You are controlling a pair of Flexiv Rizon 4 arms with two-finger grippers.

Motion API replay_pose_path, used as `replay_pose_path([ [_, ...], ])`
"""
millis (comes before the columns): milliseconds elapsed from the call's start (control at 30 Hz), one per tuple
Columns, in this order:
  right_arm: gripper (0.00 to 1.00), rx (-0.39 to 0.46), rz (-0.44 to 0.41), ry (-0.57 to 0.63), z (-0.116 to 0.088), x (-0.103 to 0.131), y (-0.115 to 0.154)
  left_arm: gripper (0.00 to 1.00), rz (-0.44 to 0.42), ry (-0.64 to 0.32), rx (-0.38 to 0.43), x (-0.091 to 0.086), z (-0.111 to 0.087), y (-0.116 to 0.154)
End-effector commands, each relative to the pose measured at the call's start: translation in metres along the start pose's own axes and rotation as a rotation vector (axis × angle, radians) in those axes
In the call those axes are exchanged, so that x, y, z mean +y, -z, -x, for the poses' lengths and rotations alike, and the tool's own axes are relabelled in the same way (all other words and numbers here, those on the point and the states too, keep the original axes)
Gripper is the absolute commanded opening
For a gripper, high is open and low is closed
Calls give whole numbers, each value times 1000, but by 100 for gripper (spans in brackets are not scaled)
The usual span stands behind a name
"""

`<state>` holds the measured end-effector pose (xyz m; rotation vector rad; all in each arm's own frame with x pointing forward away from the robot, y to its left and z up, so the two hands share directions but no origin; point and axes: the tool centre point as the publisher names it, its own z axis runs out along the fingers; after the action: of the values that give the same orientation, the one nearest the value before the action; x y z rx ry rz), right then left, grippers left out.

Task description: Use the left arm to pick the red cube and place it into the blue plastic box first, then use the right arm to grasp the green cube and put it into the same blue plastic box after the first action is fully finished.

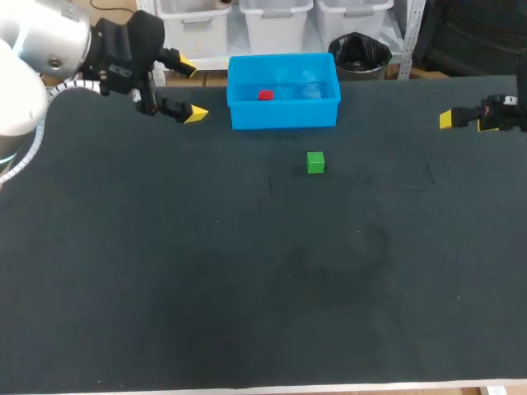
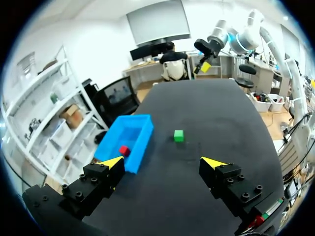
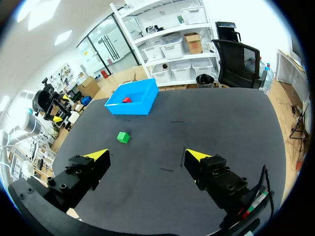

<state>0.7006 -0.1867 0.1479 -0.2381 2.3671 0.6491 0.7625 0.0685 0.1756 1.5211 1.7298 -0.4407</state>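
Head view: small red cube (image 1: 265,95) sits inside open-top blue plastic box (image 1: 282,115), on the box floor, in its left half. Box stands at far edge of dark table (image 1: 247,288), about mid-width. Small green cube (image 1: 315,162) lies on table just in front of box, a bit right of box centre, not touching it; nothing grips it. Left gripper (image 1: 191,90) w/ yellow tips is beside box's left wall, near but apart, fingers spread wide, nothing btwn them. Right gripper (image 1: 449,120) is at table's right side, well apart from box & green cube; finger gap can't be judged from this angle.

Left wrist view: both yellow-tipped fingers (image 2: 114,161) stand wide apart, empty. Blue box (image 2: 142,135) is ahead, off to one finger's side, w/ red cube (image 2: 124,150) in the end nearest the gripper. Green cube (image 2: 179,135) is ahead too, roughly btwn the two fingers' lines, beside box's long wall w/ a clear gap.

Right wrist view: that arm's fingers (image 3: 194,155) are likewise spread wide, holding nothing. Green cube (image 3: 123,137) lies ahead on table, flat on one face, nearer one finger's line than the other's. Blue box (image 3: 135,107) stands farther beyond it, red cube (image 3: 126,100) visible inside.
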Motion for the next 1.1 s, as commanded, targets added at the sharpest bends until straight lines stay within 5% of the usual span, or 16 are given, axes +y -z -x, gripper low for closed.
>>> replay_pose_path([
  [33,100,1,-4,-1,0,1,1,100,-3,0,2,1,0,0],
  [467,100,16,-47,-19,-3,1,7,100,-3,0,2,1,0,0],
  [767,100,185,-129,-31,-11,35,-36,100,-3,0,2,1,0,0],
  [1100,100,293,-188,29,2,68,-79,100,-3,0,2,1,0,0],
])
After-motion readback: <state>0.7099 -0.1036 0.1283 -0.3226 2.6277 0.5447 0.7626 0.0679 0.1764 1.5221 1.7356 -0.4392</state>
